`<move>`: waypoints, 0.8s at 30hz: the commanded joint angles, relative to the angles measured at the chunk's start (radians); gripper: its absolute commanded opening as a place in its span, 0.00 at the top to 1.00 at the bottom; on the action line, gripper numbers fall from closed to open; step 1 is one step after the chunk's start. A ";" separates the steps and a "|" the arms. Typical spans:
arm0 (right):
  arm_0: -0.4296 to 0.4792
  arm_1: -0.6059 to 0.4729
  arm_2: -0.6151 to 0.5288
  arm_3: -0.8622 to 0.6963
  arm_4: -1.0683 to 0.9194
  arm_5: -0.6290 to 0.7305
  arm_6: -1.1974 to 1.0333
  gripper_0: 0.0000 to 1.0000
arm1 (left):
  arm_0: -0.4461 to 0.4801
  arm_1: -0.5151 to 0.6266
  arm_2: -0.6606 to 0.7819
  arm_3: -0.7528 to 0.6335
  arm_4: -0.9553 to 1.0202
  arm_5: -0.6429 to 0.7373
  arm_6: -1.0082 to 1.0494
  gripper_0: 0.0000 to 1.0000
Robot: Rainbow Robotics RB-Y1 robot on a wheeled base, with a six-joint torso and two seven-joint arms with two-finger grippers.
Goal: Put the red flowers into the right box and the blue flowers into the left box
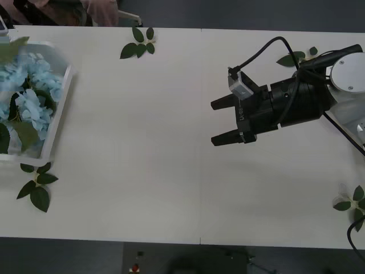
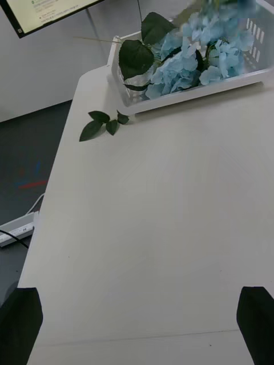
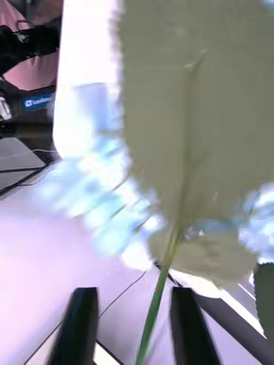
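Far left on the white table (image 1: 159, 142), in the front view: the left box (image 1: 60, 108), slotted white walls, packed with the blue flowers (image 1: 31, 97) and their big dark leaves. Just beside its near corner, a loose leaf sprig (image 1: 37, 188) flat on the tabletop. Further along, near the far edge, a second sprig (image 1: 140, 44).

From the left wrist: left gripper (image 3: 134, 325) with black fingers (image 3: 80, 325) spread apart, a thin green stem (image 3: 154, 308) running up between them, touching neither as far as can be seen. Above the stem, a broad pale leaf (image 3: 188, 114) close to the lens, blurred blue petals behind. Off to one side, a small blue label (image 3: 40, 101) with white lettering, too blurred to read.

Right of centre in the front view: right gripper (image 1: 225, 121) hovering over bare table, black fingers wide open, holding nothing, pointed toward the left box, well apart from it. White module (image 1: 242, 85) on top, no legible marking. Beyond the arm, a third sprig (image 1: 296, 57); at the near right edge, a fourth (image 1: 353, 202).

From the right wrist: a monitor (image 2: 45, 11) beyond the table, text too small to read.
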 commanded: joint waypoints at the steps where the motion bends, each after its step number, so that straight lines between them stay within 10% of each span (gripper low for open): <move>1: -0.027 0.009 0.001 -0.017 -0.002 -0.008 -0.006 0.00 | -0.014 0.030 -0.022 0.033 0.031 -0.047 0.031 0.36; 15: -0.027 0.009 0.001 -0.017 -0.002 -0.008 -0.006 0.00 | -0.063 0.128 0.167 -0.146 0.476 0.165 -0.144 0.21; 24: -0.027 0.009 0.001 -0.017 -0.002 -0.008 -0.006 0.00 | 0.167 -0.150 0.538 -0.378 0.577 0.218 -0.023 0.21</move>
